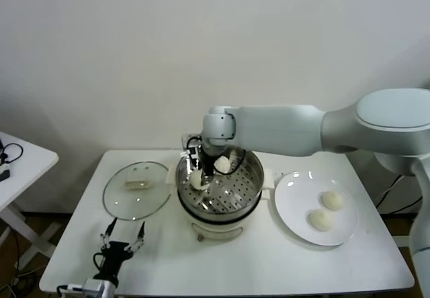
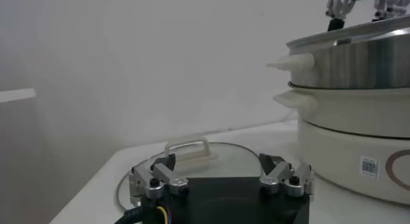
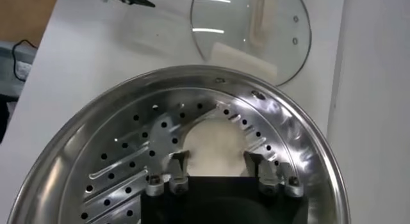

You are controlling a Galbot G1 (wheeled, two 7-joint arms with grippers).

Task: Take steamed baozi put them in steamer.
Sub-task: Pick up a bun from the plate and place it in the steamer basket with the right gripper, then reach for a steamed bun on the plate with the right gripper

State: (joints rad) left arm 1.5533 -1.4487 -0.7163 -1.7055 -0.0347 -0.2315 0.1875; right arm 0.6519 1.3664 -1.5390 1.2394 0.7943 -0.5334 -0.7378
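Note:
The steel steamer (image 1: 250,180) sits on its white pot base at the table's middle. My right gripper (image 1: 203,170) reaches down inside it, opening around a creamy-white baozi (image 3: 214,141) that is low over the perforated bottom (image 3: 128,155). In the right wrist view the gripper (image 3: 216,158) has a finger on each side of the bun. A second white bun (image 1: 222,164) shows in the steamer beside the gripper. Two more baozi (image 1: 332,199) (image 1: 320,220) lie on the white plate (image 1: 292,207) to the right. My left gripper (image 1: 123,234) is open and empty, parked near the table's front left.
A round glass lid (image 1: 138,189) lies flat left of the steamer, just beyond the left gripper (image 2: 221,171). The pot base (image 2: 359,148) stands close on that gripper's side. A small white side table (image 1: 20,157) stands at the far left.

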